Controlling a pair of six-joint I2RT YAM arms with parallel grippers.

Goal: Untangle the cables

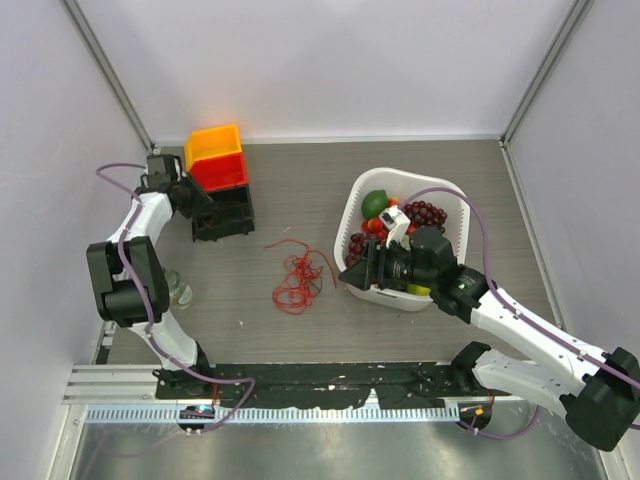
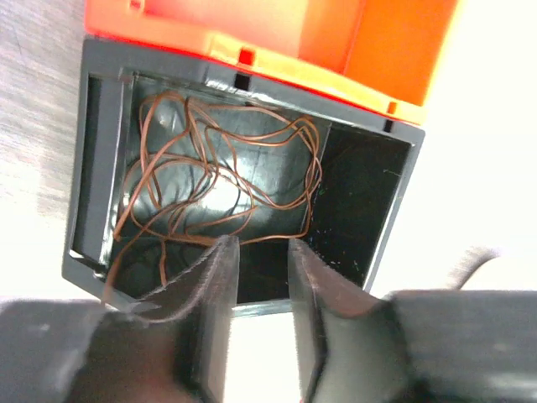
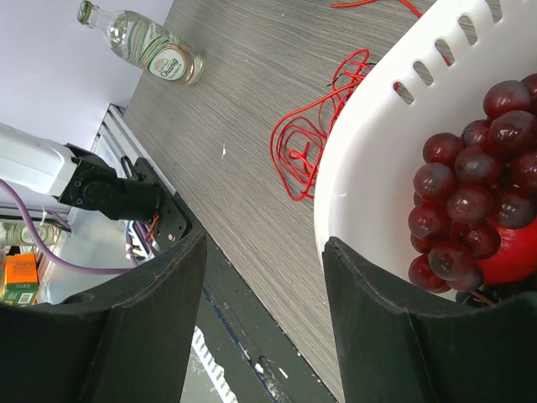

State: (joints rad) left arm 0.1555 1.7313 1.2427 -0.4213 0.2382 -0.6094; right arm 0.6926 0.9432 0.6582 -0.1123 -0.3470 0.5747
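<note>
the cables are in two lots. a loose tangle of thin red wire (image 1: 298, 278) lies on the grey wood-grain surface (image 1: 300, 190), near the side of the white slotted plastic basket (image 1: 410, 177) of grapes and other fruit. a thin brown wire (image 2: 210, 180) sits coiled inside the black open plastic bin (image 2: 369, 201), which stands under an orange plastic bin (image 2: 252, 25).

the brown strand is not all in the bin yet, so the step in hand seems to be putting the rest of it in. one brown loop runs over the bin's near wall and along the outside of the left fingers (image 2: 214, 294). that arm would do well to lift straight up and slowly, so the loop is not dragged back out. for the red wire (image 3: 306, 143), it is best to take an outer loop on the side away from the basket (image 3: 377, 143), low to the surface and clear of the rim.

the left fingers stand over the bin's mouth with only a narrow gap, and nothing shows between them. the right fingers (image 3: 394, 336) are spread wide and hold nothing. one of them is close against the basket's outer wall, and the red tangle lies ahead of them, untouched. a clear glass bottle (image 3: 143, 42) lies further off.
</note>
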